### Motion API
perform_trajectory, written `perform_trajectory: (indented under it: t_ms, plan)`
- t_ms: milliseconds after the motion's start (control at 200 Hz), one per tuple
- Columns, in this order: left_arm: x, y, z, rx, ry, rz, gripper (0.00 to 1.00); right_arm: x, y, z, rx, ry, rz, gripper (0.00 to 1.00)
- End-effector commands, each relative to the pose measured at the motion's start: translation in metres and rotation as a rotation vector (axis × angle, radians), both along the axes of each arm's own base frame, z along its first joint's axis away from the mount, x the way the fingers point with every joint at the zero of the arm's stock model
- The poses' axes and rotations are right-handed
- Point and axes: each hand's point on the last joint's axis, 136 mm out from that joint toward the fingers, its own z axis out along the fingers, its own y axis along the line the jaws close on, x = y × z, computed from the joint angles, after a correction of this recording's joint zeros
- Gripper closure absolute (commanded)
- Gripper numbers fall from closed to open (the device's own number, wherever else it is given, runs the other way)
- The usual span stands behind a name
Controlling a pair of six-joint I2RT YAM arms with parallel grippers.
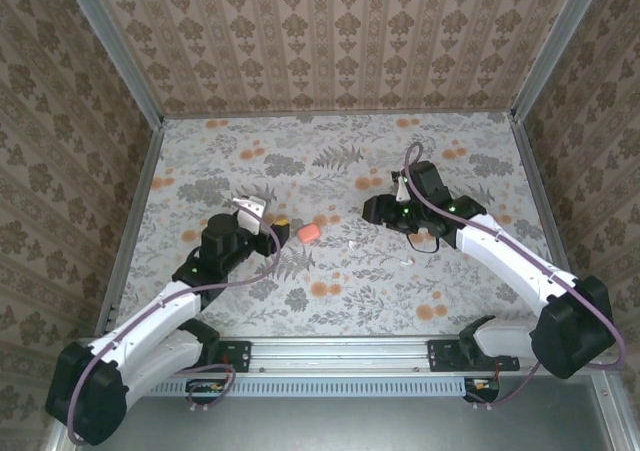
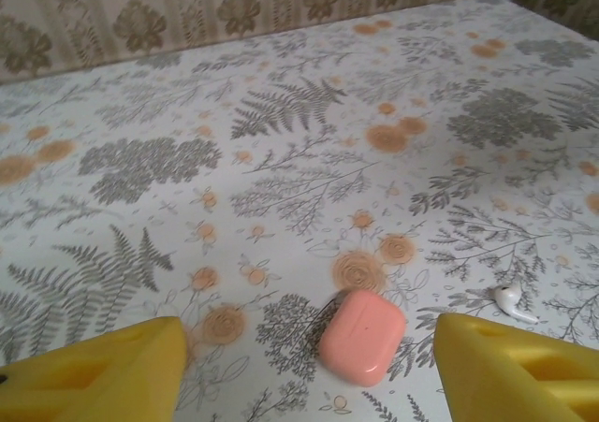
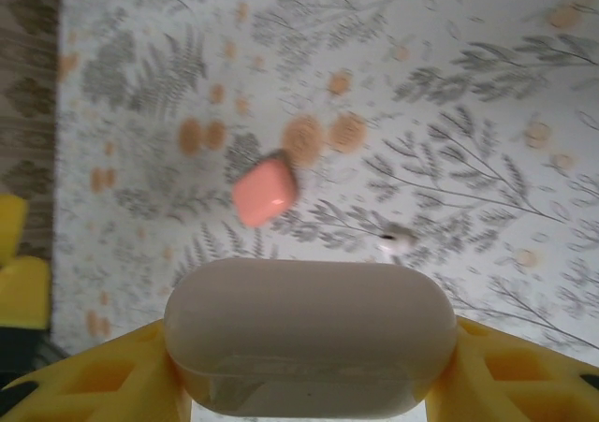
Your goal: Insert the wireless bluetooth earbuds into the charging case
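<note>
White earbuds (image 1: 405, 261) lay loose mid-surface (image 1: 300, 161), on the right-edge side of a shut coral case (image 1: 308, 233). Left wrist: the left tool (image 2: 309, 324) gaped empty before that coral case, likely to grab it. Right wrist: the right tool (image 3: 309, 371) clamped a white case (image 3: 309, 319), seemingly for loading.

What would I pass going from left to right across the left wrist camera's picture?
A yellow finger → coral charging case → white earbud.

Robot test cell, wallpapered panels (image 1: 330, 41), aluminium frame (image 1: 117, 46)
</note>
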Motion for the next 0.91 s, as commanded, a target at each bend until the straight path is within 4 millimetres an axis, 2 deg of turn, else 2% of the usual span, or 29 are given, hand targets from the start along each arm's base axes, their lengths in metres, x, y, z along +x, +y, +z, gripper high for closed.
perform_trajectory:
  t_ms: [0, 145, 325, 430, 685, 900]
  plan:
    - [-0.008, -0.018, 0.018, -0.025, -0.113, -0.114, 0.32, 0.003, 0.019, 0.027, 0.152, -0.056, 0.018, 0.49]
    - [-0.019, -0.028, 0.024, -0.082, -0.197, -0.182, 0.32, 0.008, 0.032, 0.039, 0.248, -0.059, 0.024, 0.5]
    - [-0.045, -0.047, 0.033, -0.109, -0.297, -0.356, 0.32, 0.005, 0.057, 0.052, 0.319, -0.091, 0.095, 0.51]
    - [-0.053, -0.055, 0.041, -0.123, -0.344, -0.411, 0.33, 0.0, 0.075, 0.059, 0.372, -0.117, 0.142, 0.51]
    - [-0.049, -0.065, 0.055, -0.165, -0.371, -0.413, 0.34, -0.015, 0.116, 0.068, 0.436, -0.173, 0.243, 0.51]
    - [-0.046, -0.067, 0.066, -0.219, -0.387, -0.38, 0.36, -0.029, 0.133, 0.068, 0.468, -0.187, 0.293, 0.51]
